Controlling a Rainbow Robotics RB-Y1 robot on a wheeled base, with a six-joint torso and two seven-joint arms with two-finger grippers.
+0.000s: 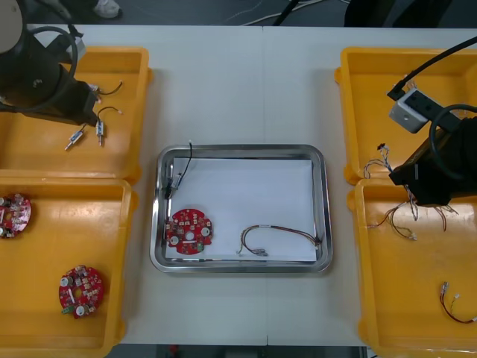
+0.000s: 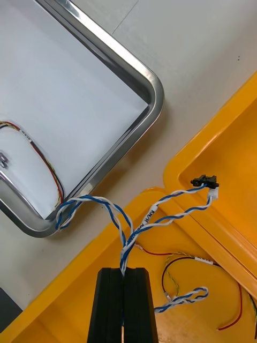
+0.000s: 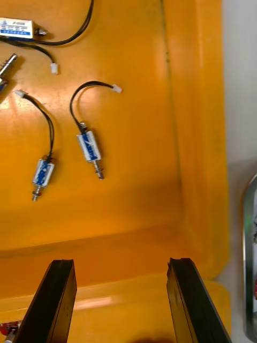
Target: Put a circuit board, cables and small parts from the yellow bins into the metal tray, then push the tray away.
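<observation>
Blue-and-white cable (image 2: 134, 220) is pinched in the right gripper (image 2: 126, 274), its fingers pressed onto the strand where the loops cross. The gripper is over the right-side yellow bins (image 2: 69, 284), just beside a corner of the metal tray (image 2: 154, 94).

Risks as I judge them:
- The grip is thin, on one small stretch of twisted wire, so a quick swing could pull it out and drop it on the surface (image 2: 203, 48) between bin and tray.
- One loop hangs over the edge of the right bins. It is clear of the tray now, but it could catch on the rim and drag the tray.
- The black connector (image 2: 205, 182) sits over the back right bin and may snag on it.
- The free tail (image 2: 182, 297) lies close to the red and yellow cables (image 2: 187, 262) in the bin. If they are tangled, extra wires come along.

Most of the cable fans out beyond the fingertips toward the tray, while the tail trails beside the fingers.

The tray already holds a circuit board (image 1: 188, 230), a small metal part with a black lead (image 1: 181, 171) and a red and yellow cable (image 1: 276, 235).

The left gripper (image 3: 120, 262) hangs over the far left bin with its fingers spread and nothing between them. The small metal parts (image 3: 89, 147) are well ahead of them.
</observation>
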